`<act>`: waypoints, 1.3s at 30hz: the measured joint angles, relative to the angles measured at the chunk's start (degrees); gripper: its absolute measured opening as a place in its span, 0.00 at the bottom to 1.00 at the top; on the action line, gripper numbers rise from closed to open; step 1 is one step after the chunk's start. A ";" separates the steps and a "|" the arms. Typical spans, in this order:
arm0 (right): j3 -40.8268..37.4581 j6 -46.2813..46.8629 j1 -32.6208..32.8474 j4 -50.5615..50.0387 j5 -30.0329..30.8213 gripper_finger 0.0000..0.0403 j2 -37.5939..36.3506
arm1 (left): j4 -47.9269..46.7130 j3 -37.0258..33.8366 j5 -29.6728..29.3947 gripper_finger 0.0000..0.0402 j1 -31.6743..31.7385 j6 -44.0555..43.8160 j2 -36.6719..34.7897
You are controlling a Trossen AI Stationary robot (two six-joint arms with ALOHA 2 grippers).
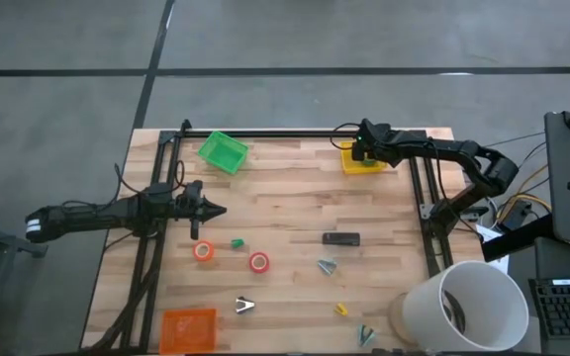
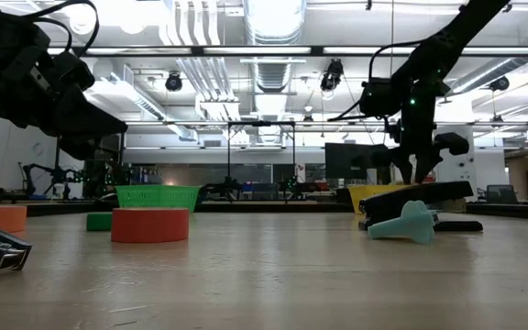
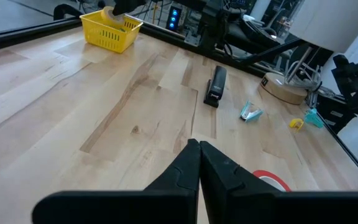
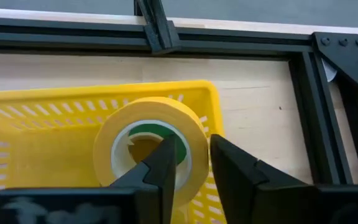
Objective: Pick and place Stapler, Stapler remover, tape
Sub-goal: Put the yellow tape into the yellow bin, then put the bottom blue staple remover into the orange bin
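My right gripper (image 4: 191, 146) reaches over the yellow basket (image 4: 48, 118) at the table's far right (image 1: 361, 161) and is opening around a yellow tape roll (image 4: 148, 140). The black stapler (image 1: 341, 238) lies flat on the table right of centre and also shows in the left wrist view (image 3: 215, 86). An orange tape roll (image 1: 203, 251) and a red tape roll (image 1: 258, 262) lie flat near the left arm. A teal staple remover (image 1: 327, 265) lies beside the stapler. My left gripper (image 1: 211, 210) hovers shut above the table's left side (image 3: 199, 149), touching nothing. My right gripper is letting go of the yellow tape roll's ring wall (image 4: 194, 140), one finger (image 4: 166, 158) inside the hole and the other outside. The fingers come from above, slanting toward the far edge. The roll sits tilted over the yellow basket; whether it rests on the basket is hidden.
A green basket (image 1: 223, 151) stands at the far left and an orange basket (image 1: 188, 329) at the near left. More staple removers, one white (image 1: 244, 306), one yellow (image 1: 341, 310), lie near the front edge. A large white cylinder (image 1: 468, 307) stands at the near right corner. Black frame rails (image 1: 295, 133) border the table.
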 joint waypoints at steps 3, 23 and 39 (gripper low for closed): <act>0.00 -0.32 0.02 0.09 0.00 0.30 0.00 | 0.00 0.00 0.00 0.03 -0.02 0.00 0.00; 0.00 -9.25 0.83 3.69 -7.18 0.29 -0.02 | -0.01 0.00 0.00 0.03 0.00 0.00 0.00; 0.00 -12.82 0.31 3.37 -9.82 0.12 -1.11 | 0.00 0.00 0.00 0.03 0.00 0.00 0.00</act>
